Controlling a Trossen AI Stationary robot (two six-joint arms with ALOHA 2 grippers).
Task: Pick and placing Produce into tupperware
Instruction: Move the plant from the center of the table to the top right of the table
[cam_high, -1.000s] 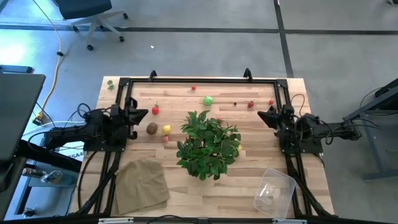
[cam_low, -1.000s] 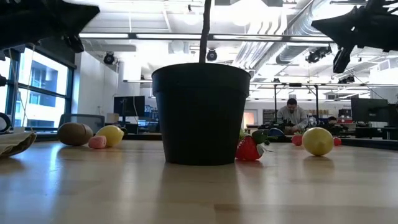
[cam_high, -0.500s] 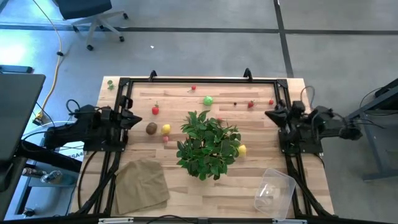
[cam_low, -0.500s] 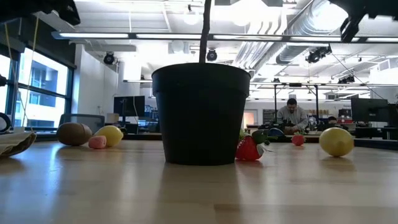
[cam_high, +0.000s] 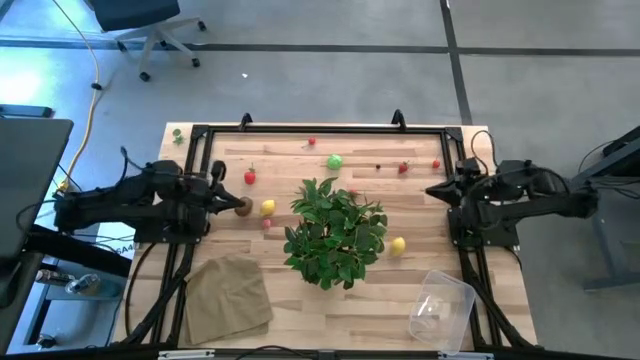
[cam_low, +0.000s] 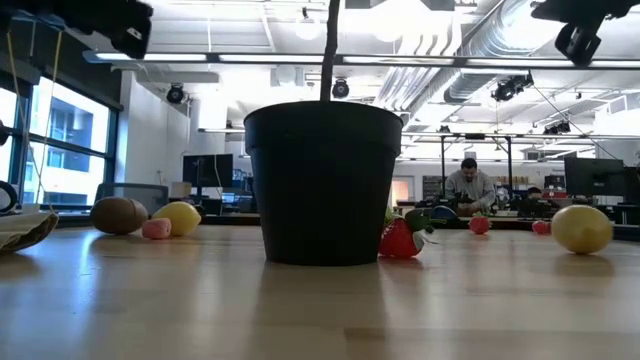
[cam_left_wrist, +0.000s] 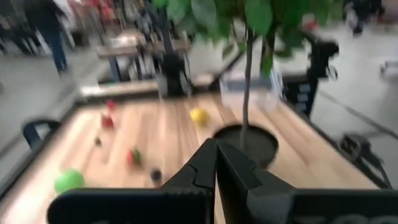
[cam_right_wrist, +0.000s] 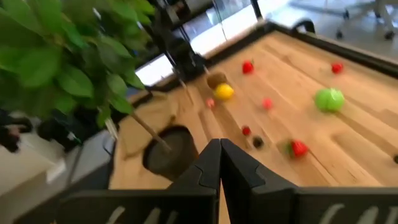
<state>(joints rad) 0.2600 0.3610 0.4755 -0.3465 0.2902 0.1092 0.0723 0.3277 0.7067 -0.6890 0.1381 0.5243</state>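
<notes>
Viewed from above, we see the left gripper (cam_high: 240, 205) at the table's left edge, its fingers pressed together and empty, the tip just beside a brown fruit (cam_high: 244, 207). Below it, near the front left corner, lies a tan cloth (cam_high: 228, 297). Moving right, a yellow lemon (cam_high: 267, 208) sits next to the brown fruit, with a small pink piece (cam_high: 266, 223) just in front of it and a red piece (cam_high: 250, 177) farther back. A green fruit (cam_high: 334, 161) and a small red piece (cam_high: 311, 142) lie toward the far edge. At the centre stands the potted plant (cam_high: 335, 230); in the low view its dark pot (cam_low: 322, 180) has a strawberry (cam_low: 401, 238) just beside it. Right of the plant we find a second lemon (cam_high: 398, 245), and toward the far right two more red pieces (cam_high: 404, 168). The right gripper (cam_high: 433, 189) hangs at the table's right edge, fingers likewise closed on nothing. The tupperware (cam_high: 441, 310) rests in the front right corner, tilted to the table edges, well apart from the scattered produce.
</notes>
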